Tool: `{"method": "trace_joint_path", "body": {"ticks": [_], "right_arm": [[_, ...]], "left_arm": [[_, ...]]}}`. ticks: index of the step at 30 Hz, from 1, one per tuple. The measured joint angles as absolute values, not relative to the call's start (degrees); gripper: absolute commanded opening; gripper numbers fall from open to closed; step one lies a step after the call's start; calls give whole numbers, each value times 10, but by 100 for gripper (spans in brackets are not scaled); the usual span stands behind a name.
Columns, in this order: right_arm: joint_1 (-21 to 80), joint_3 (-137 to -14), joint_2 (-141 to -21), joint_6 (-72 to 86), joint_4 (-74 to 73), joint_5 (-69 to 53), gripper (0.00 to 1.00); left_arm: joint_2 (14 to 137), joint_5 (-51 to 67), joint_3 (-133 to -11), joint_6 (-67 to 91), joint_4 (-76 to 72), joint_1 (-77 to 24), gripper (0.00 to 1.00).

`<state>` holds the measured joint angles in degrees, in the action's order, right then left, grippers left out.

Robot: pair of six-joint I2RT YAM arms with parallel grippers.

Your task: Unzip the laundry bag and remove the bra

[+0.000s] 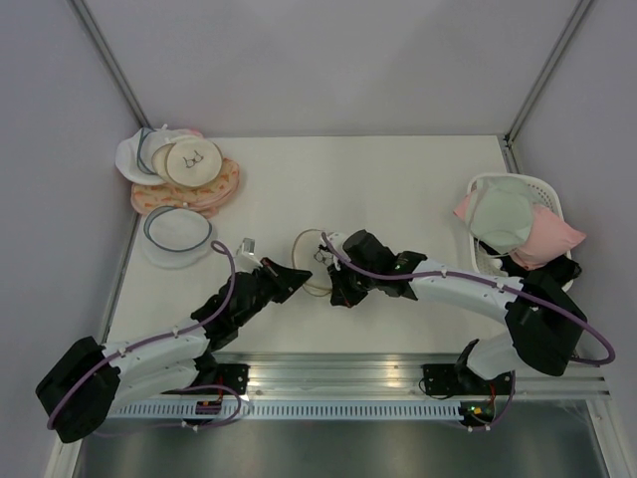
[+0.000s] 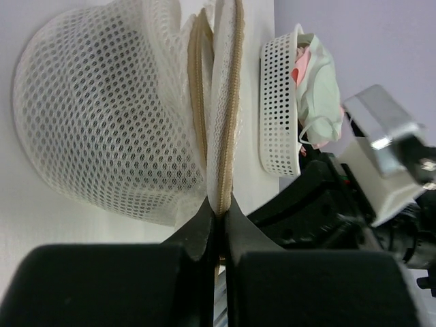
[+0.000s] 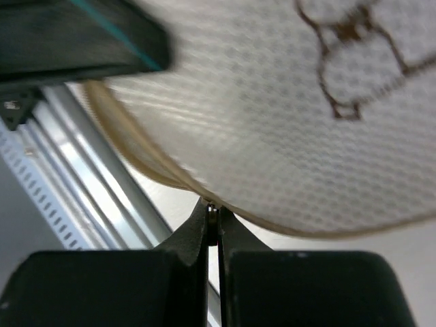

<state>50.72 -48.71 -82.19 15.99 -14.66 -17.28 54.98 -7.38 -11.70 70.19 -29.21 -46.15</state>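
Inspector: State of both tools?

Technician: The left tool (image 2: 219, 206) is clamped on the tan zipper rim (image 2: 234, 102) of the small round cream mesh laundry bag (image 1: 311, 251). The bag sits mid-tabletop (image 1: 398, 179), between the two arms. The right tool (image 3: 212, 210) is pinched shut on a small metal piece at the same rim, judged to be the zipper pull.

Inspector: Location of the black bra (image 2: 126, 136)?

Technician: Not visible inside the bag; the dark marks on the mesh are a printed design. How far the zipper is open cannot be told.

Inspector: Failure modes?

Technician: Three.
1. The pull is tiny and may slip from the right tool under load.
2. The left tool's bite on the rim is narrow. If it releases, the whole bag drags along instead of unzipping.
3. Pulling off the track line may jam the slider in the mesh.
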Motion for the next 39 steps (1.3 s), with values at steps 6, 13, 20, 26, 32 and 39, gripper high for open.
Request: {"method": "trace_joint_path", "body": {"ticks": [6,13,20,26,32,39], "right_arm": [[504,-489,-852,157,-214,-52,0],[468,-521,-881,174,-254,69,1],[460,-550,-881,176,-269,130,0],[457,-535,-858,176,-263,108,0],[457,-521,-835,177,-255,67,0],[456,-487,-821,177,-183,-109,0]], "left_arm": [[502,-86,-116,670,-242,-462,2],[535,-56,-130,613,-215,-457,2],[638,-7,-226,517,-203,-395,2],[772,56,-343,446,-209,-332,64],[770,43,-370,445,-181,-320,78],[626,21,-283,514,-123,-343,79]]}}
